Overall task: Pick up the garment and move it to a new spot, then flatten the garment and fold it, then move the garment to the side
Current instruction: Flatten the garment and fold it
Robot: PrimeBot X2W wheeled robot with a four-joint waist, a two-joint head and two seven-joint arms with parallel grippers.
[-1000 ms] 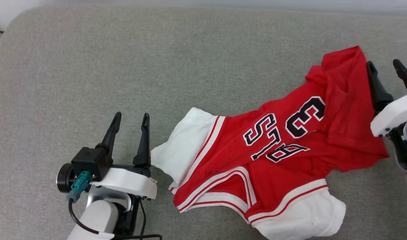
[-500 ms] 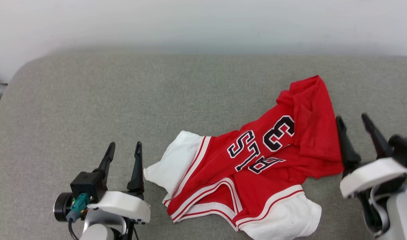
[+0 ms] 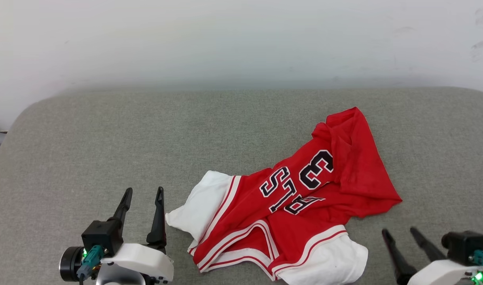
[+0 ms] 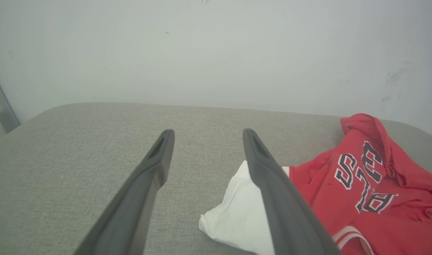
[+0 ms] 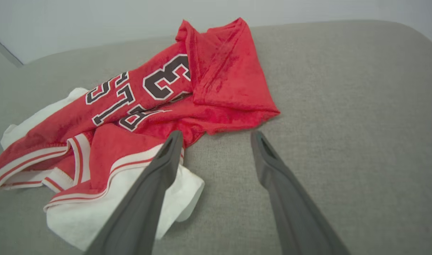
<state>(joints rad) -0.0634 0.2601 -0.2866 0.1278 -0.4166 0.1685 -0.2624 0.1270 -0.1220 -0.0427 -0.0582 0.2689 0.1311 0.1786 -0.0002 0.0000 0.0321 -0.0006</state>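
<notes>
Left gripper (image 3: 143, 191) wide, empty | right gripper (image 3: 399, 231) wide, empty | garment (image 3: 344, 178) crumpled between them | you should grip its nearest edge with each, lift evenly.

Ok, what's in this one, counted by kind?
Red jersey: 1
Grippers: 2, the left gripper and the right gripper, both open and empty
Grey table top: 1
Total: 4
</notes>
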